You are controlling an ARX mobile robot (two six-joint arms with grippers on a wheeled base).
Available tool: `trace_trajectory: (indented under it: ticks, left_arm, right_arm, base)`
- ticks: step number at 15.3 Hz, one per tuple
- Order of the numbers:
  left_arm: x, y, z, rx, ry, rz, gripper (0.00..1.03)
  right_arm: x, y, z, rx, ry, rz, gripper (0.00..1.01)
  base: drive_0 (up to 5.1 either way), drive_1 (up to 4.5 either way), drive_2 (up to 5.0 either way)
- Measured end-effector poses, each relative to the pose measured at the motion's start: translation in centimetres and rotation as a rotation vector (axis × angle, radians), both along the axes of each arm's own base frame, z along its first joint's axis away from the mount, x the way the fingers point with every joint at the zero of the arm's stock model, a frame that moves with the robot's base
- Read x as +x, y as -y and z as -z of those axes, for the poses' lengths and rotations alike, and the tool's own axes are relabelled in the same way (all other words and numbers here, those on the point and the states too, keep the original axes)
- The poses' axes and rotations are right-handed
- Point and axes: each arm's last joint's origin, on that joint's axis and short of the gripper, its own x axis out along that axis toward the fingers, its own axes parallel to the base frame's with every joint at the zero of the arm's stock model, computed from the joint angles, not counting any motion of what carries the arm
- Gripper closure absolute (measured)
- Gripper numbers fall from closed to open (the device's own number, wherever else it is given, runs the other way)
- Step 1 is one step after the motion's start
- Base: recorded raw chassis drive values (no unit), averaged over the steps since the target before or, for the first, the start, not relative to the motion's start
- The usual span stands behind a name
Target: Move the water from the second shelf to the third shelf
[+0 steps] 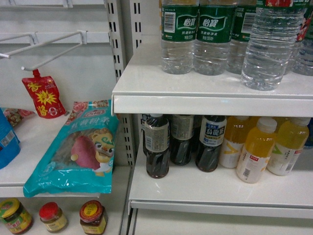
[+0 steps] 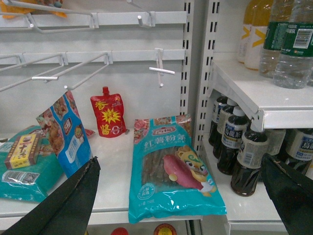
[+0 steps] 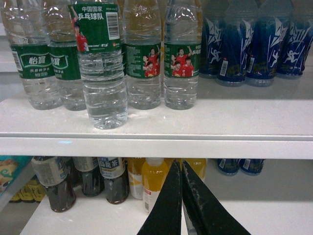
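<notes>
Several clear water bottles with green labels stand on the upper white shelf (image 1: 195, 90). One water bottle (image 1: 271, 49) stands in front of the row, nearest the shelf edge; the right wrist view shows this water bottle (image 3: 102, 83) left of centre. My right gripper (image 3: 180, 164) is shut with nothing in it, below that shelf's front lip (image 3: 195, 147) and pointing at the lower shelf. My left gripper (image 2: 181, 159) is open wide and empty, facing a teal snack bag (image 2: 171, 171) well to the left of the water (image 2: 293, 54). Neither gripper shows in the head view.
The lower shelf (image 1: 205, 191) holds dark tea bottles (image 1: 157, 147) and yellow drink bottles (image 1: 257, 152). Blue drink bottles (image 3: 254, 44) stand right of the water. The left bay has wire hooks (image 1: 54, 44), a red pouch (image 1: 44, 95) and jars (image 1: 93, 218) below.
</notes>
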Motion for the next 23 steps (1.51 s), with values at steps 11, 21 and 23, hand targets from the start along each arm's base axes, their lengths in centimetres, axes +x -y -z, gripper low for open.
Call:
trace_trajectory:
  ticks: [11, 21, 23]
  left_arm:
    - [0.0, 0.0, 0.0, 0.000, 0.000, 0.000, 0.05]
    - [0.0, 0.0, 0.0, 0.000, 0.000, 0.000, 0.05]
    - [0.0, 0.0, 0.0, 0.000, 0.000, 0.000, 0.05]
  right_arm:
    - [-2.1, 0.0, 2.3, 0.000, 0.017, 0.000, 0.99]
    - [-3.4, 0.0, 2.7, -0.001, 0.006, -0.002, 0.84]
    - [-3.4, 0.0, 2.7, -0.001, 0.006, -0.002, 0.56]
  base:
    - [0.0, 0.00, 0.0]
    - [0.0, 0.00, 0.0]
    - [0.0, 0.00, 0.0]
